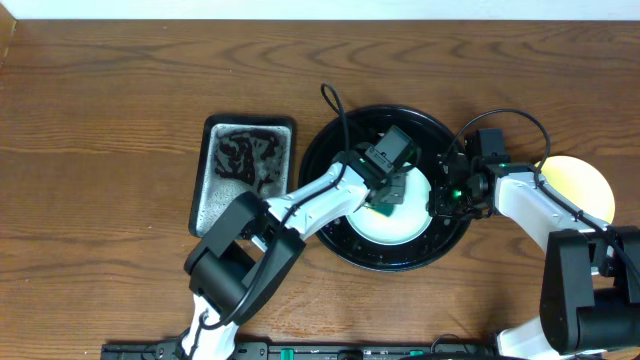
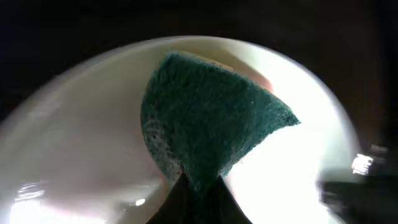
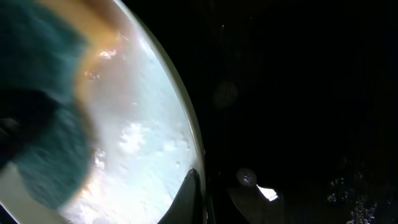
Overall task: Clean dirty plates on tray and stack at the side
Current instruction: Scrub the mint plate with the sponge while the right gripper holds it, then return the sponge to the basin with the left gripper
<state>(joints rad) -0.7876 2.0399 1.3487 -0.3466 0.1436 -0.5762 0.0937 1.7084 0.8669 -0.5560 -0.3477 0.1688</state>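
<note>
Plate (image 1: 400, 228), pale mint:
- Lay flat inside the round black tray (image 1: 345, 240), toward its near side.
- Looked wet and glossy in both wrist views.
- Carried an orange-tinted patch beside the sponge in the right wrist view; could not be told whether smear or sponge backing.

Tray:
- Stood near the middle of the wooden table (image 1: 100, 120).
- Surrounded the plate on all sides with its raised rim.

Left end effector (image 1: 385, 198):
- Reached into the tray from the left side and hung over the plate.
- Was clamped nearly shut on a green sponge (image 2: 211, 118), pinching it at its lower corner.
- Held the sponge fanned out and pressed against the face of the plate.

Right end effector (image 1: 442, 195):
- Sat at the right edge of the plate, inside the tray.
- Was closed down on the plate rim, with the thin edge running in between the fingers (image 3: 189, 194).

Yellow plate (image 1: 585, 185):
- Rested on the table outside the tray, to its right.
- Was partly covered by the right arm.

Small rectangular tray (image 1: 212, 205):
- Stood on the table just left of the round tray, apart from it.
- Contained dark clumps and pale foam.
</note>
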